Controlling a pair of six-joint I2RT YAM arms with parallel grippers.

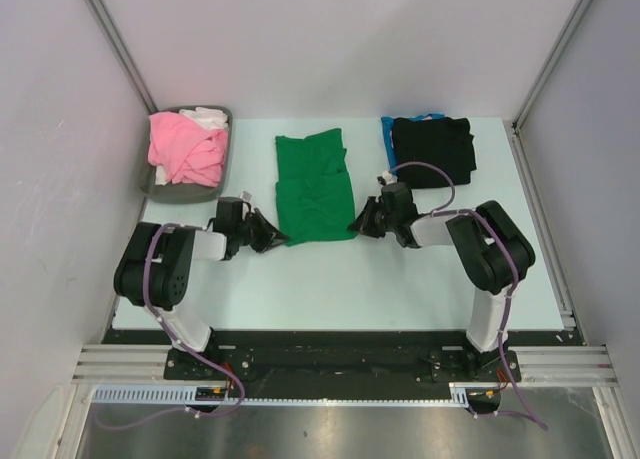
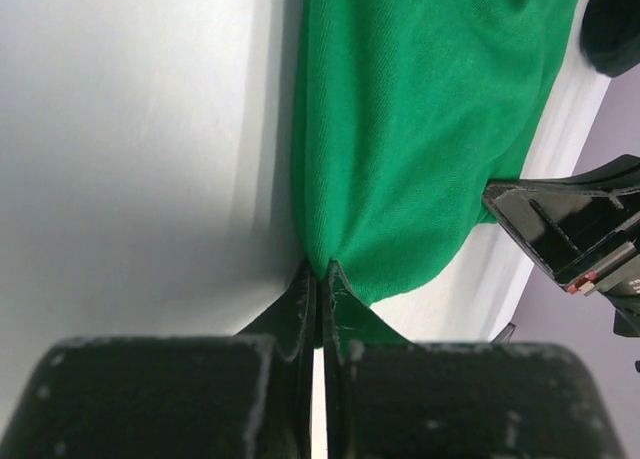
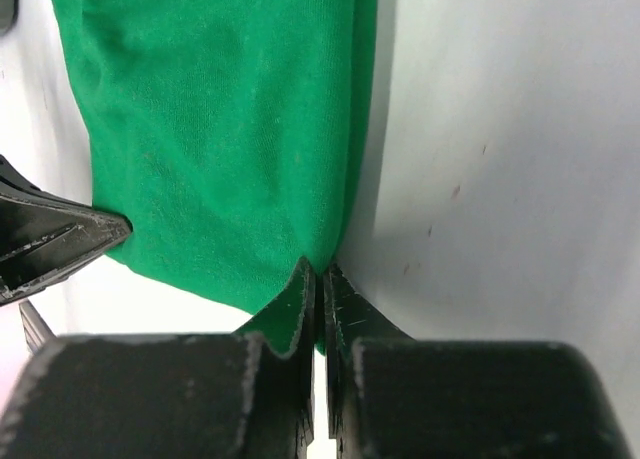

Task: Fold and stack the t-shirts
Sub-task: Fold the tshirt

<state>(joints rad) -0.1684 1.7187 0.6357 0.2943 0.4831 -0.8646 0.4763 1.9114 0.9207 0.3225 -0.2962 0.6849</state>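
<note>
A bright green t-shirt lies folded into a long strip in the middle of the table. My left gripper is shut on its near left corner, with cloth pinched between the jaws. My right gripper is shut on its near right corner. The green shirt partly fills the left wrist view and the right wrist view. A black t-shirt lies folded at the far right on top of a blue one. Pink and white t-shirts lie crumpled in the tray.
A dark grey tray stands at the far left of the pale table. White walls close in the left, back and right sides. The right gripper's finger shows in the left wrist view, and the left gripper's finger in the right wrist view.
</note>
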